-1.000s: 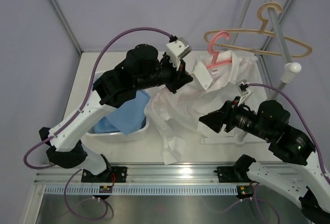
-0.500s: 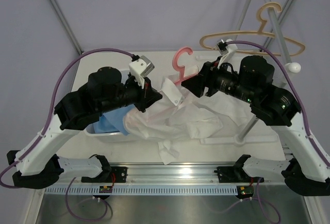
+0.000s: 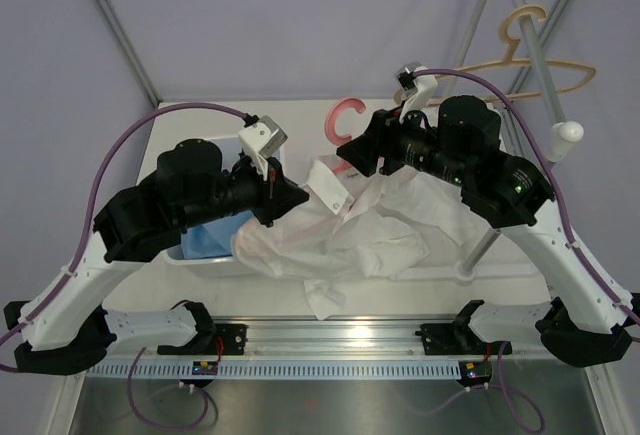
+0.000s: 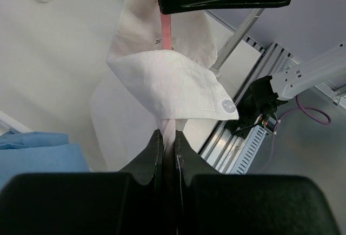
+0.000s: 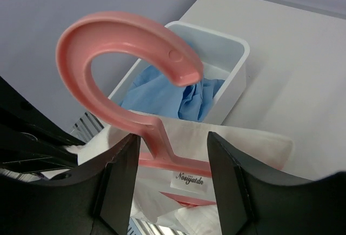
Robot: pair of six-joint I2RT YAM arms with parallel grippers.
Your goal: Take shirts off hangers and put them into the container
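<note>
Both arms have swung left, dragging the white shirt (image 3: 350,235) and pink hanger (image 5: 124,35) toward the tub (image 5: 238,48). The left gripper (image 4: 167,138) has its jaws pressed together, pinching the shirt just below its collar. The right gripper (image 5: 170,154) has its jaws spread either side of the hanger's neck. The blue shirt (image 5: 162,94) lies in the tub; the white one drapes across the surface (image 5: 281,56) beside it.

White table (image 3: 300,125), white pole with round knob (image 3: 567,133), aluminium rail along near edge (image 3: 340,331), grey backdrop (image 3: 300,15)

Bright, even light w/ soft shadows; left gripper (image 4: 168,138) blurry in close fg.
</note>
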